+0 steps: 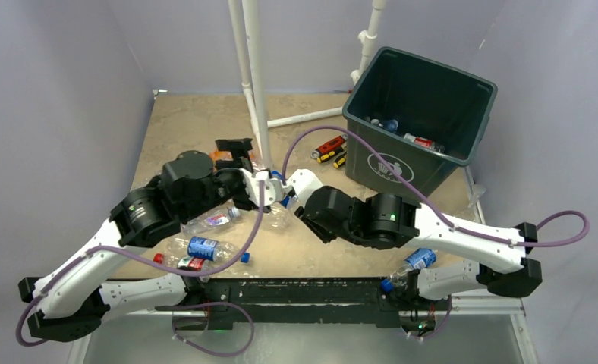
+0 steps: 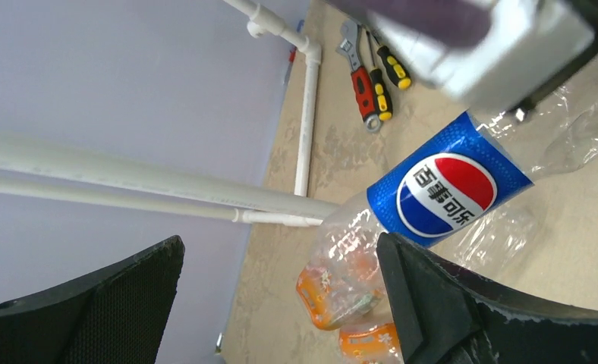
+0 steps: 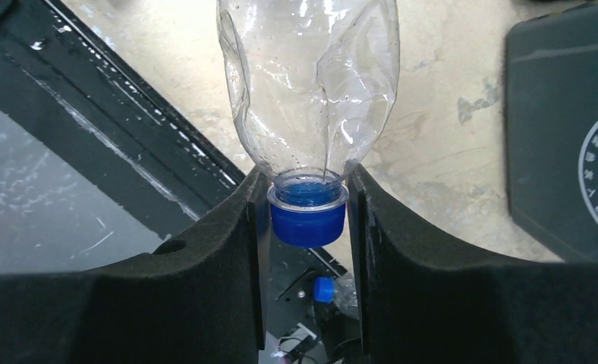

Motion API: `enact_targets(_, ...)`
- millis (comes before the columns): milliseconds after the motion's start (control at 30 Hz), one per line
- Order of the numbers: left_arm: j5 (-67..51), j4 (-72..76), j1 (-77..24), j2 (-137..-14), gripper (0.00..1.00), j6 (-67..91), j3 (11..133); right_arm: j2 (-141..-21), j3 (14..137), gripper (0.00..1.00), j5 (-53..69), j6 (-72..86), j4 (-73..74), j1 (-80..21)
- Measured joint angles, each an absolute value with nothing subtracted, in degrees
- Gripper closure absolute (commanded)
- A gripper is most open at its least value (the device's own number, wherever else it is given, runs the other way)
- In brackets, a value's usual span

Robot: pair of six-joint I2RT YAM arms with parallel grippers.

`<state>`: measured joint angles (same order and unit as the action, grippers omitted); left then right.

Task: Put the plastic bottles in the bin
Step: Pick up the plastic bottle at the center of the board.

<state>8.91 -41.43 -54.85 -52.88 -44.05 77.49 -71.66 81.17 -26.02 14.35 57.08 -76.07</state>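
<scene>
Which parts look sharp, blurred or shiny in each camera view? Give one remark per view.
Top external: soft, even light, a dull sheen on the metal sheet at the near edge. Left wrist: the blue Pepsi label is crisp, the white housing above it blurred. Right wrist: the clear bottle, gripped at its blue cap by the right fingers, is sharp, with small highlights.
</scene>
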Motion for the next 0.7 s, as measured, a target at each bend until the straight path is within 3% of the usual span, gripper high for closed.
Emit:
enact_targets(467, 9.6, -47.9, -56.7, -55.4, 0.01, -49.1, 73.2, -73.8, 84.7, 1.00, -27.1, 8.3, 57.2, -76.1)
enact_targets(700, 5.4, -47.2, -56.9, -54.4, 0.01, -49.3, 71.5, -68.7, 83.9, 1.00, -20.3, 6.6, 54.3, -76.0)
